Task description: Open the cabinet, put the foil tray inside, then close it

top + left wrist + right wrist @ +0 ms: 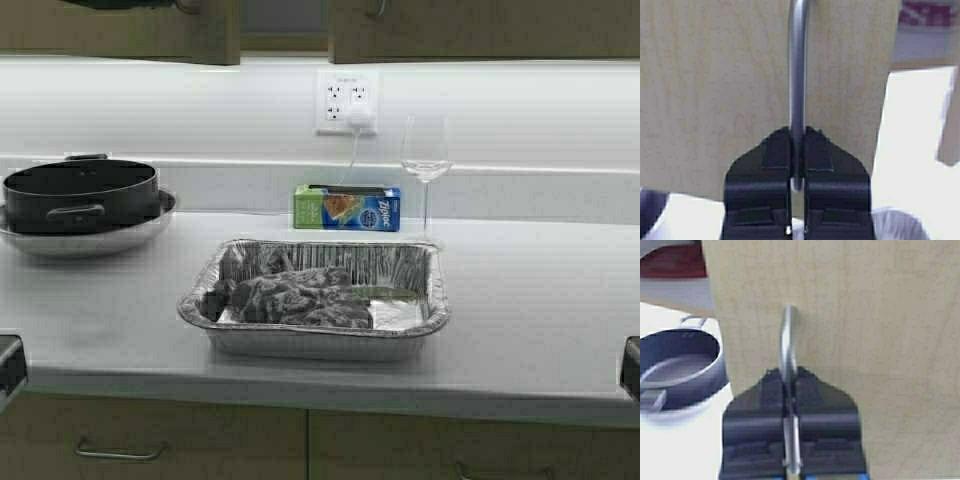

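The shallow rectangular silver foil tray (315, 298), ribbed along its sloping sides and rolled at the rim, is sitting near the middle of your pale smooth countertop (530, 310), its long axis running left to right, with dark crinkled material lying inside it. Above, you are looking at the lower edges of the tan wood-grain wall cabinet (480, 35), two flat doors in all. Your left gripper (798, 150) is pinching the round, brushed-metal vertical bar handle (798, 75) of one door, black pads pressed against both sides of it. Your right gripper (790, 390) is pinching the second metal bar handle (788, 340) the same way. Behind the tray are standing one green-and-blue cardboard box (347, 208) and one clear stemmed wine glass (426, 165); at far left, one round black pot (80, 193) is resting in one steel bowl (90, 237).
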